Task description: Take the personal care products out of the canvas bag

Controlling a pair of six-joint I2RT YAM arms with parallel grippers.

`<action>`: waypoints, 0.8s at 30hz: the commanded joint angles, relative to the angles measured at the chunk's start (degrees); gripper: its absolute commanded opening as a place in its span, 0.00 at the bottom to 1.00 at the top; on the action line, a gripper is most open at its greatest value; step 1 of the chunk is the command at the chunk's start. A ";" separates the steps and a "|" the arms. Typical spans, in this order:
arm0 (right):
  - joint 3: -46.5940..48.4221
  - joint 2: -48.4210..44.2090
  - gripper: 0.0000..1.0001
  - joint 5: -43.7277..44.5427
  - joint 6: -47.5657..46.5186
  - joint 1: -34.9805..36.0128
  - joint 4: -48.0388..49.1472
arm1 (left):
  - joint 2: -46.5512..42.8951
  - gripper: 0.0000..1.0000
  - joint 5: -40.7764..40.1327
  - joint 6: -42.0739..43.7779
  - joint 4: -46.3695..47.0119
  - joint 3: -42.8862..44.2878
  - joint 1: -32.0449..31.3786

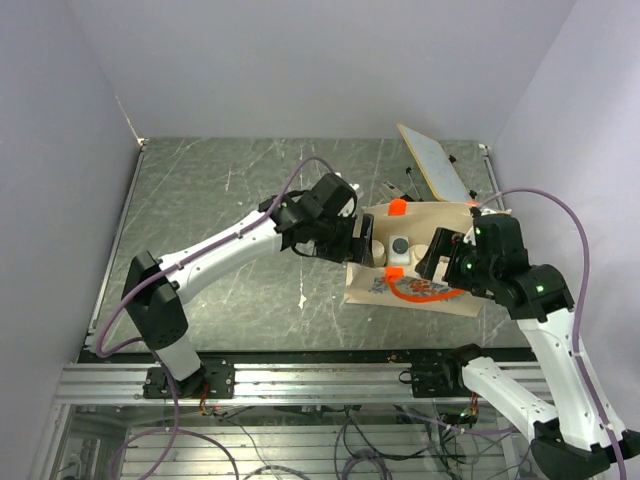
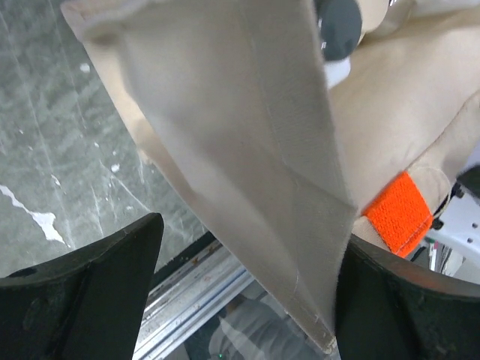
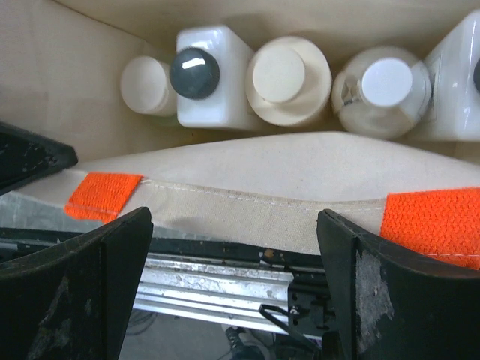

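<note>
The canvas bag [image 1: 455,222] stands open at the table's right, an orange tab [image 1: 397,207] on its far rim. Inside it the personal care products stand upright in a row: a white rectangular bottle [image 3: 206,79] with a dark cap, a small beige-capped one [image 3: 146,85], a cream round one [image 3: 285,79], a white-capped round one [image 3: 382,90] and another white one [image 3: 457,75]. My left gripper [image 2: 247,300] is open astride the bag's left wall [image 2: 240,150], which lies against its right finger. My right gripper [image 3: 236,285] is open over the bag's near rim [image 3: 240,199], holding nothing.
A flat tan board [image 1: 430,160] leans at the back right, behind the bag. The table's near metal rail [image 1: 300,380] runs just below the bag. Purple-grey walls close the table in on three sides.
</note>
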 commanded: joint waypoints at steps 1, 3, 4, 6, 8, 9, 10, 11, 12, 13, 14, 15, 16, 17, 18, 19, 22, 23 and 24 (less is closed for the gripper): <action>-2.76 2.70 0.91 1.01 3.75 -0.33 -4.88 | -2.66 0.91 -0.57 -2.17 -0.05 -3.83 -2.18; -3.78 3.87 0.91 -0.38 4.18 -0.29 -4.50 | -2.31 0.91 -1.30 -2.26 -0.82 -4.57 -2.83; -4.66 4.18 0.91 -0.79 4.45 -0.33 -4.28 | -2.16 0.91 -1.53 -1.94 -0.99 -4.88 -3.05; -6.78 4.22 0.91 -0.08 5.76 -0.33 -5.11 | -1.68 0.91 -1.31 -0.81 -1.30 -5.42 -3.21; -9.52 3.81 0.92 0.47 6.97 -0.33 -4.96 | -1.00 0.91 -0.64 0.76 -1.34 -5.95 -3.26; -10.29 3.60 0.92 0.40 7.49 -0.31 -4.91 | -0.59 0.91 -0.29 1.45 -1.39 -6.14 -3.27; -10.72 3.42 0.92 0.54 8.25 -0.33 -4.90 | -0.15 0.91 0.10 1.95 -1.46 -6.27 -3.27; -10.86 3.31 0.93 0.64 9.22 -0.33 -4.99 | 0.35 0.91 0.61 2.59 -1.45 -6.30 -3.29; -10.84 3.10 0.93 0.33 9.94 -0.32 -4.93 | 0.78 0.91 1.23 3.21 -1.46 -6.30 -3.28; -10.66 3.02 0.93 -0.13 11.14 -0.32 -4.81 | 1.19 0.90 1.57 3.72 -1.65 -6.19 -3.32; -9.84 3.33 0.93 -0.18 12.41 -0.31 -4.99 | 1.50 0.90 1.78 4.11 -2.14 -5.93 -3.32; -8.74 3.67 0.93 -0.22 13.42 -0.28 -5.22 | 1.73 0.89 1.96 4.32 -2.82 -5.60 -3.28; -7.94 4.14 0.94 -0.22 14.27 -0.30 -5.36 | 1.81 0.89 2.39 4.46 -3.13 -5.42 -3.28; -5.67 4.45 0.94 0.22 14.99 -0.35 -5.66 | 1.68 0.89 3.07 4.63 -2.84 -5.65 -3.31; -4.48 4.72 0.94 0.73 15.56 -0.31 -5.86 | 1.31 0.88 3.58 4.74 -2.23 -6.24 -3.29; -3.36 4.90 0.95 1.46 15.81 -0.27 -5.98 | 0.72 0.88 3.75 4.71 -1.65 -7.17 -3.28; 1.00 6.72 0.98 1.34 13.77 -0.33 -5.82 | -0.10 0.89 4.13 4.37 -0.13 -9.04 -3.27; 3.17 8.18 1.00 -0.43 11.77 -0.33 -5.72 | -0.07 0.89 4.76 4.32 0.26 -9.52 -3.27; 6.49 10.07 1.00 -1.53 9.93 -0.33 -7.28 | 0.08 0.89 5.47 4.36 0.55 -9.75 -3.27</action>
